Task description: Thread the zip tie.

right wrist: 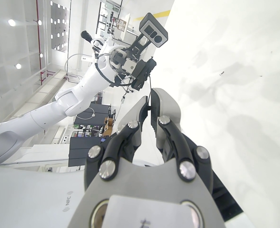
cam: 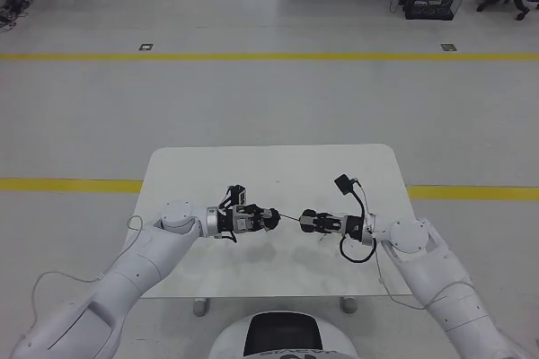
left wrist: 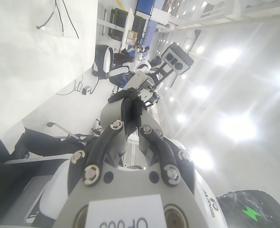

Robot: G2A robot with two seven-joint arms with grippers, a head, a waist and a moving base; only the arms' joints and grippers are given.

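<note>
A thin black zip tie [cam: 288,218] stretches between my two grippers above the middle of the white table [cam: 269,166]. My left gripper [cam: 271,216] is shut on one end, its fingers pressed together [left wrist: 130,116]. Facing it from the other side, my right gripper [cam: 305,221] is shut on the other end. In the right wrist view the strap [right wrist: 150,88] rises out of the nearly closed right gripper [right wrist: 149,106] toward the left gripper [right wrist: 141,78]. The tie's head is hidden between the fingers.
A clear plastic bag [left wrist: 56,8] holding several spare black zip ties lies flat on the table, under the right gripper. The tabletop [right wrist: 225,48] below the left gripper is nearly bare. Beyond the table's edges is open floor with yellow lines [cam: 63,185].
</note>
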